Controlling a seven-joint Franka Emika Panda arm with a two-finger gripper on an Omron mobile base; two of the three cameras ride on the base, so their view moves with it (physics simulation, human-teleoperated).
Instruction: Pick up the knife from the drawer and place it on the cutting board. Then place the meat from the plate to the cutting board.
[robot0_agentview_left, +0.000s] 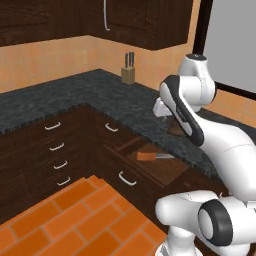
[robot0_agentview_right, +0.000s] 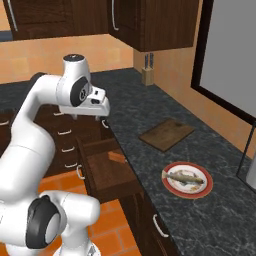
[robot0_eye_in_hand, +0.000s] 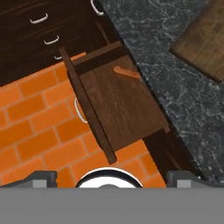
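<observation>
The dark-brown drawer (robot0_agentview_left: 161, 170) is pulled out below the counter edge, and the knife (robot0_agentview_left: 154, 156) lies on its floor with the orange handle to the left. In the hand view the drawer (robot0_eye_in_hand: 122, 107) is below me and only the knife's handle (robot0_eye_in_hand: 127, 72) pokes out from under the counter. My gripper (robot0_agentview_right: 90, 119) hangs high above the drawer, open and holding nothing. The cutting board (robot0_agentview_right: 166, 134) lies bare on the counter. Nearer to me stands the red-rimmed plate (robot0_agentview_right: 174, 188) with the meat (robot0_agentview_right: 185, 176) on it.
A tan knife block (robot0_agentview_right: 147, 75) with dark handles stands at the back of the granite counter (robot0_agentview_right: 150, 107). Narrower drawers with white handles (robot0_agentview_left: 56, 146) line the left cabinet run. Orange tile floor (robot0_agentview_left: 70, 215) lies in front. Wall cabinets hang overhead.
</observation>
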